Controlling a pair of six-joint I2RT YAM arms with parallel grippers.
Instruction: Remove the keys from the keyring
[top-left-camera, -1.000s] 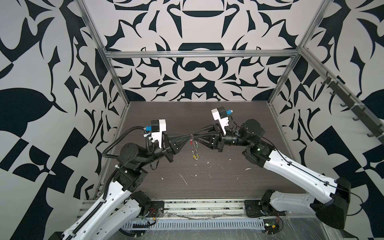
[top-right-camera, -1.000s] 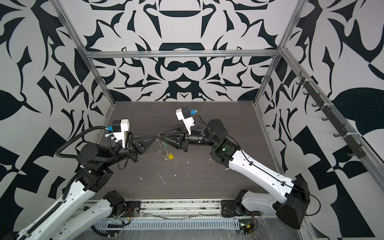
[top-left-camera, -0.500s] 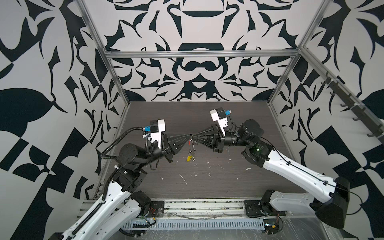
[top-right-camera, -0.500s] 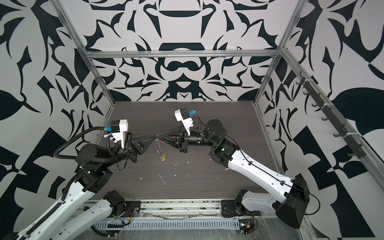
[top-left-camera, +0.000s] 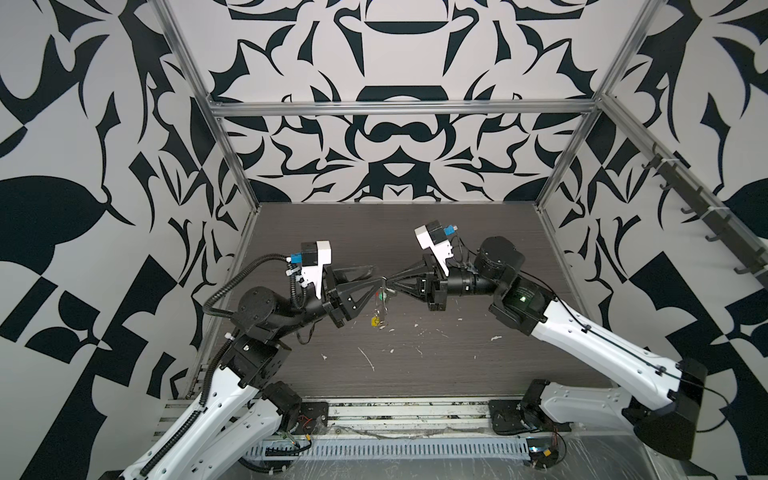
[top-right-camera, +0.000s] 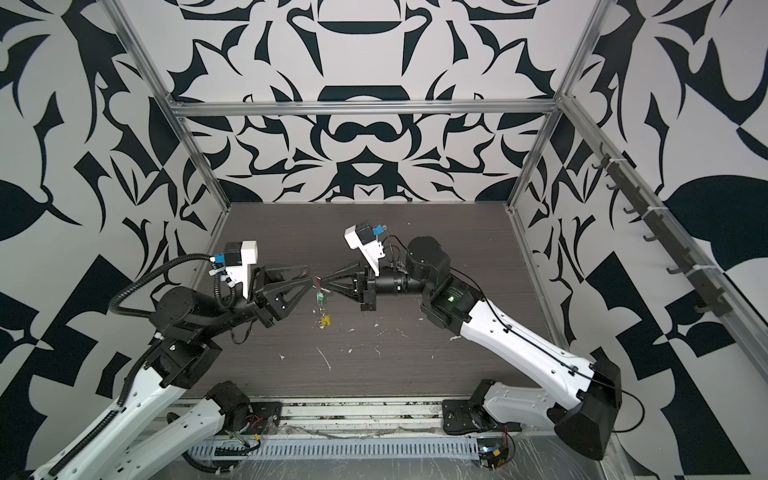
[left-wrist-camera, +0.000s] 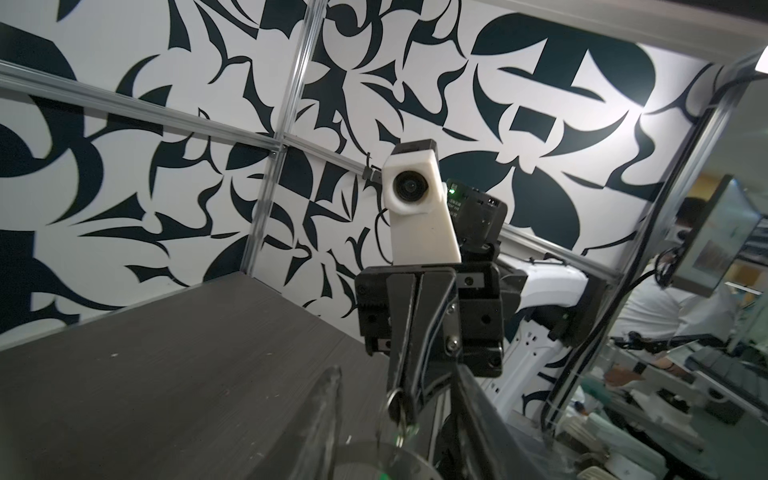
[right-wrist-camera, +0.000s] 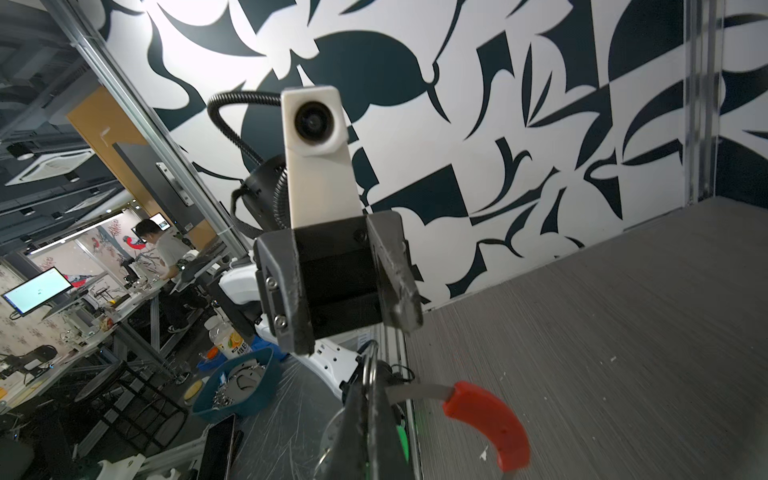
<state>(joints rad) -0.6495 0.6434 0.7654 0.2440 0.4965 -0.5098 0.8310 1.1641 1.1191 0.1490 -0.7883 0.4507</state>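
Note:
Both grippers meet tip to tip above the middle of the dark table (top-left-camera: 457, 232). My right gripper (top-left-camera: 390, 283) (top-right-camera: 324, 284) (right-wrist-camera: 370, 388) is shut on the keyring (right-wrist-camera: 415, 390), pinching a small silver ring; the grey wire and its red sleeve (right-wrist-camera: 492, 424) curve off beside the fingers. The green key (top-left-camera: 381, 296) (top-right-camera: 320, 296) hangs just under the tips, and the yellow key (top-left-camera: 375, 321) (top-right-camera: 325, 320) dangles lower. My left gripper (top-left-camera: 377, 276) (top-right-camera: 311, 276) stands open, its fingers (left-wrist-camera: 324, 419) either side of the right gripper's tip, holding nothing.
White flecks (top-left-camera: 368, 359) lie scattered on the table in front of the grippers. Patterned walls with metal posts (top-left-camera: 232, 166) close in three sides. A slotted rail (top-left-camera: 374, 449) and both arm bases run along the front edge. A blue basin (right-wrist-camera: 237, 390) sits outside the cell.
The left gripper has opened and let go of the keyring. The right gripper has shut on it. The hanging keys have shifted slightly to the left.

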